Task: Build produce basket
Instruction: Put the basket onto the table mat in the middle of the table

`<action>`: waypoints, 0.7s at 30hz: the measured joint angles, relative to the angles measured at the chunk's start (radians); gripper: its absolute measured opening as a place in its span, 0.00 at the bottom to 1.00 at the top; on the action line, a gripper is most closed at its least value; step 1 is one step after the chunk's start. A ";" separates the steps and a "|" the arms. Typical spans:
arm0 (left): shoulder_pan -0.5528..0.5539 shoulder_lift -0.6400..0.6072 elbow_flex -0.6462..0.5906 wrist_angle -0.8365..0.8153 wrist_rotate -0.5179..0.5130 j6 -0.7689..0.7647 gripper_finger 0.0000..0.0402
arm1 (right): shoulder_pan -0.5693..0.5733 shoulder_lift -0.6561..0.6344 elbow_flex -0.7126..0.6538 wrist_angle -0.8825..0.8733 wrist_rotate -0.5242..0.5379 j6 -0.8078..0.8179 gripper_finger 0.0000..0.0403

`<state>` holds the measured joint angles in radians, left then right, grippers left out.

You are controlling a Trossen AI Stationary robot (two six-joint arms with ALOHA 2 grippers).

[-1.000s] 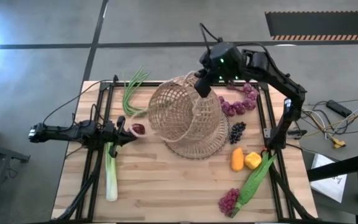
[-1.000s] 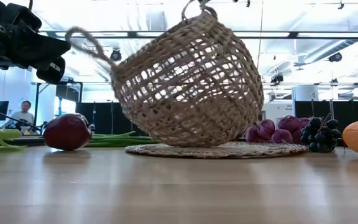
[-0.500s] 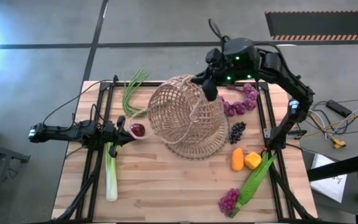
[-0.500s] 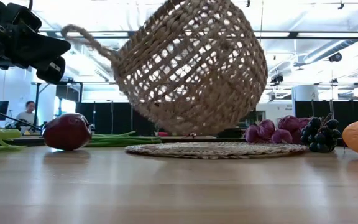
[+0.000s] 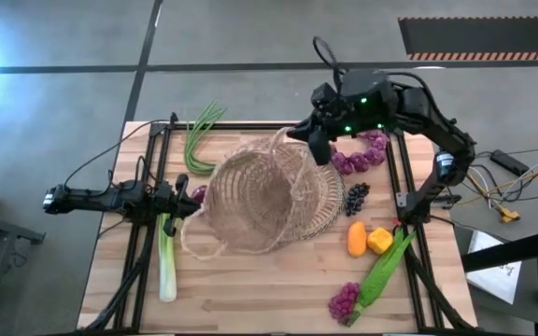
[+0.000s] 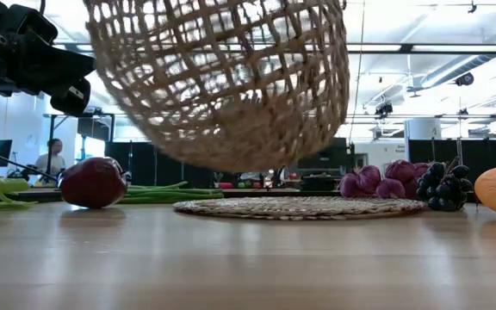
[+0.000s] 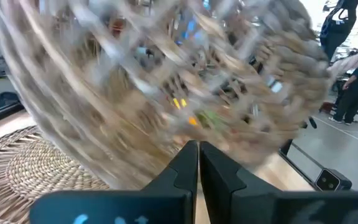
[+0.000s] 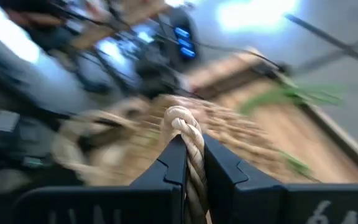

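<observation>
The tan wicker basket hangs in the air over the table's middle, blurred with motion, its mouth facing up in the high view. In the low view the basket is clear of the flat woven disc. My right gripper is above the basket's far right rim, shut on a loop handle. The other handle sticks out to the near left. My left gripper waits shut at the left, beside the dark red onion. My right gripper pinches the rope of the basket's loop handle between its two fingers, coming from above. The rope runs up between the fingers and arches over beyond their tips. The basket hangs tilted below the gripper, lifted clear of the disc and the table.
Green stalks lie far left and a pale leek near left. Purple onions, dark grapes, two yellow-orange peppers, a leafy green stalk and another grape bunch lie on the right. A person stands behind the table.
My right gripper has risen and moved a little toward the table's near side, keeping its hold on the handle. The basket, which stood tipped with its bottom on the woven disc, has been lifted clear and has swung toward the table's left and near side.
</observation>
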<state>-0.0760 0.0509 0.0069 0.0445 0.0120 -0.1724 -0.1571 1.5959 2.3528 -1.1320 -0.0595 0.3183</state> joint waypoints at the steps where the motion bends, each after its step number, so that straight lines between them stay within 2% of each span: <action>1: 0.000 0.000 0.000 0.000 0.000 0.000 0.00 | -0.005 0.002 -0.001 -0.052 0.053 -0.015 0.06; 5: 0.000 0.001 0.000 0.000 0.000 0.000 0.00 | -0.029 0.028 -0.005 -0.235 0.289 -0.029 0.06; 7: 0.000 0.001 0.000 -0.001 0.000 0.000 0.00 | -0.045 0.045 -0.005 -0.314 0.361 -0.029 0.06; 14: 0.000 0.002 0.000 0.000 0.000 0.000 0.00 | -0.087 0.113 -0.005 -0.369 0.375 -0.025 0.06; 18: 0.000 0.000 0.000 -0.001 -0.001 0.000 0.00 | -0.101 0.155 -0.005 -0.371 0.383 -0.082 0.07; 21: 0.000 0.000 0.000 0.000 -0.001 0.000 0.00 | -0.107 0.175 -0.005 -0.373 0.444 -0.136 0.11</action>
<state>-0.0757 0.0514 0.0071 0.0441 0.0115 -0.1723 -0.2638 1.7706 2.3474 -1.5047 0.3847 0.1826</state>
